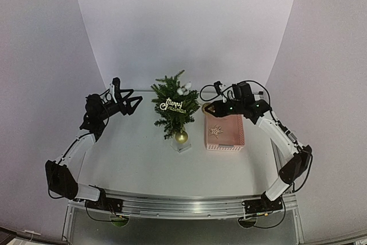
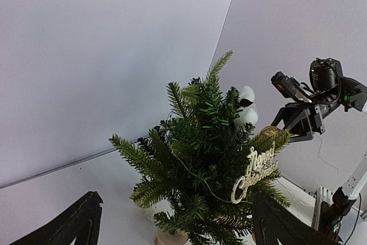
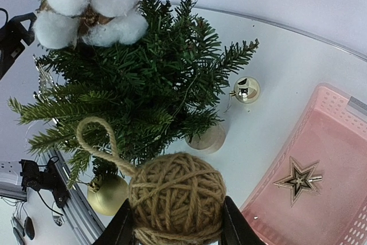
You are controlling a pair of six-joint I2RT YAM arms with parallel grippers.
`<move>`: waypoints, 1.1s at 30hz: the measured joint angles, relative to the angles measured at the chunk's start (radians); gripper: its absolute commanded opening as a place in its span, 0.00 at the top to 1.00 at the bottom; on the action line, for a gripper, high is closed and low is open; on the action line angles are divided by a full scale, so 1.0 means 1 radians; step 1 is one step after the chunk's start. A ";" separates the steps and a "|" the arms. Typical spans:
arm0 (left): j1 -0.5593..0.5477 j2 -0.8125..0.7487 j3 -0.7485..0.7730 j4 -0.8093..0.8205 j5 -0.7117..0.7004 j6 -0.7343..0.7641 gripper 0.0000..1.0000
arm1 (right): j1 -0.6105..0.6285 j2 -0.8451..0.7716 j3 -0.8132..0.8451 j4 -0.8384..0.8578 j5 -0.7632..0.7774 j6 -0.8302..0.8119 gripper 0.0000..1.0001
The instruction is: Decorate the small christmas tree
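Gripping a rough jute twine ball [image 3: 176, 199] with a looped hanger, the right gripper [image 3: 178, 225] is half closed around it, raised just right of the small christmas tree [image 1: 174, 110], which stands mid-scene on a pale round base. Its bushy needles carry fluffy white cotton [image 3: 92, 7] and a gold sign [image 2: 255, 173] reading "Merry Christmas". The left gripper [image 1: 136, 104] hovers left of the tree, jaws wide, empty. A star [image 3: 298, 180] lies in the pink mesh basket [image 3: 338, 136].

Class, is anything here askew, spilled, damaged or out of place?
Nothing stands out. The small dark green christmas tree stands upright, a star ornament lies inside the pink plastic basket, and the right gripper holds a brown twine ball.
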 measured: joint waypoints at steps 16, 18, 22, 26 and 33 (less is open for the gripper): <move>0.000 0.006 0.000 0.008 0.011 -0.002 0.09 | 0.002 -0.004 -0.050 0.025 0.055 0.000 0.74; 0.000 0.007 0.000 0.008 0.011 -0.002 0.09 | 0.003 -0.005 -0.054 0.036 0.063 0.000 0.74; 0.000 0.007 0.000 0.008 0.018 -0.002 0.09 | 0.005 -0.005 -0.071 0.053 0.064 0.007 0.74; 0.000 0.010 0.000 0.008 0.021 -0.002 0.09 | 0.006 -0.005 -0.084 0.061 0.063 0.015 0.75; 0.000 0.011 0.000 0.008 0.026 -0.002 0.09 | 0.013 -0.005 -0.086 0.091 0.046 0.022 0.74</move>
